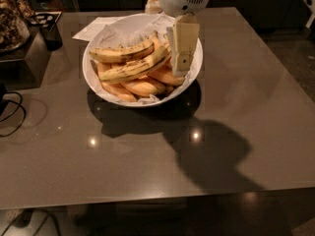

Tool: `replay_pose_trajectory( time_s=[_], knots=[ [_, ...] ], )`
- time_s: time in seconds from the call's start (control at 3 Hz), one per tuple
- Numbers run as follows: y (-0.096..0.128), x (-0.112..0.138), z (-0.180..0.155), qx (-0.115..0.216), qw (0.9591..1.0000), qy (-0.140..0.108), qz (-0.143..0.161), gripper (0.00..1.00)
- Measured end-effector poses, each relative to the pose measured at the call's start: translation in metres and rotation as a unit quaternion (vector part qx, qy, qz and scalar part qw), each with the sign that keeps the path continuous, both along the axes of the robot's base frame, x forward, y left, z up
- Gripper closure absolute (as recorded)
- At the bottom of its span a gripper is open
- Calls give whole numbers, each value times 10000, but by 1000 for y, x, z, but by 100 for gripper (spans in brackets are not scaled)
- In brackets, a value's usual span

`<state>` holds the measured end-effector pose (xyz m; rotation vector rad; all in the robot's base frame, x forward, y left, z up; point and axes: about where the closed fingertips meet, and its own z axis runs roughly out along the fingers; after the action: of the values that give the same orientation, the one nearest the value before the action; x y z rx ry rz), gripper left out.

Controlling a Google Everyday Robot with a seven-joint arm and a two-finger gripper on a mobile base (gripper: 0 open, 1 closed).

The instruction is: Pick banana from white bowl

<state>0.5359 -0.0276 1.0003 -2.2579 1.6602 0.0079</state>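
The banana (129, 63), a long speckled pair, lies on top of the shorter orange bananas (142, 86) in the white bowl (86, 70) on the counter (231, 107). The gripper (183, 48) hangs over the bowl's right side, at the right end of the pair; its jaws are open. The risk, I think: a grasp so near the tip may slip, or catch an orange one instead.
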Motion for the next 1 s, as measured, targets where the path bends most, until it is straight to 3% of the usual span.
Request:
replay_pose_trajectory(
  time_s=[0.33,1.0],
  knots=[
    [6,-1,-1,-18,9999,-6,104,13],
    [15,-3,-3,-51,9998,10,206,19]
  ],
)
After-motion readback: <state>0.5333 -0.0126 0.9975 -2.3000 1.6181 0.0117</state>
